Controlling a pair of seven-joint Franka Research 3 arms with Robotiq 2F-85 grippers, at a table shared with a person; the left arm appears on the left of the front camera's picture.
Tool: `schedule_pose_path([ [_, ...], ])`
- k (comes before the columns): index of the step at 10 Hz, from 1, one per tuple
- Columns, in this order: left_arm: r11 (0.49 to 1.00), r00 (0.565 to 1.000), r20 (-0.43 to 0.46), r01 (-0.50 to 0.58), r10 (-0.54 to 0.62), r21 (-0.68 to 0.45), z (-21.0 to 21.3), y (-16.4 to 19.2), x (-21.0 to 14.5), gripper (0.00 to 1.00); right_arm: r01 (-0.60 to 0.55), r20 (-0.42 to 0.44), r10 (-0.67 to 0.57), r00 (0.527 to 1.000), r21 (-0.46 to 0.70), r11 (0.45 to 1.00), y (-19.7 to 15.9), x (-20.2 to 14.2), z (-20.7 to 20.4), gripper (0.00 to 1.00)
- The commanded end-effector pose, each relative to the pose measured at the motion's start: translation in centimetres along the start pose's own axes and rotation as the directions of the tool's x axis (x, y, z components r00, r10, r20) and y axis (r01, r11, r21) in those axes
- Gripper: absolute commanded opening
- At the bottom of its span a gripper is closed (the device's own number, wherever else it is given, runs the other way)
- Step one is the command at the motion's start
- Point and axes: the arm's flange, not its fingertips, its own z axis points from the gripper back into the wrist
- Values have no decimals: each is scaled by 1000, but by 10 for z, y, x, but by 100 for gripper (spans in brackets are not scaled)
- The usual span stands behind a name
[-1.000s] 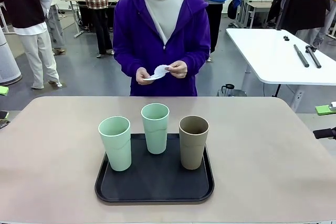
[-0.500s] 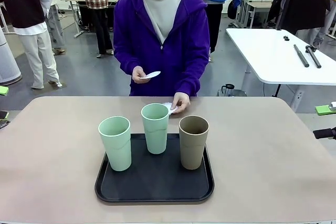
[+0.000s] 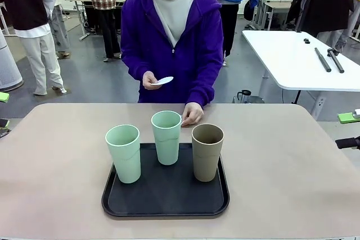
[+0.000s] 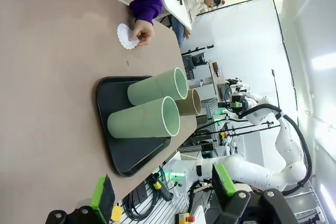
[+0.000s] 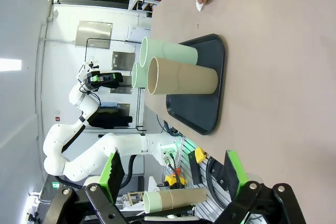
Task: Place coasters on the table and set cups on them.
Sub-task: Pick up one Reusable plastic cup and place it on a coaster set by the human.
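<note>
White paper coaster (image 4: 126,36) now lies on the counter (image 3: 292,161) just behind the tray (image 3: 166,195), lowered there by the person's hand (image 3: 192,114); cups (image 3: 167,137) on the tray can follow; my left claw (image 4: 163,190) and right claw (image 5: 172,174) hang spread, empty.

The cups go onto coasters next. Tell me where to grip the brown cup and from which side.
Take the brown cup across its middle wall, coming level from the robot's right. It stands upright on the tray, has no handle and widens upward, so it should wedge when lifted. A mint cup stands close on its left; the right side is free.
</note>
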Motion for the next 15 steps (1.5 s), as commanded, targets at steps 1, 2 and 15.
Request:
schedule_pose_path([
  [1, 1000, 1000, 9, 8, -8, -16, 1, 0, 1, 100, -4, 10, 4, 1000, 20, 1000, 0, 3, 0, 100],
  [2, 1000, 1000, 9, 8, -8, -16, 1, 0, 1, 100, -4, 10, 4, 1000, 20, 1000, 0, 3, 0, 100],
  [15, 567, 659, -561, 740, -501, 363, -46, -107, 52, 100, -4, 10, 4, 1000, 20, 1000, 0, 3, 0, 100],
])
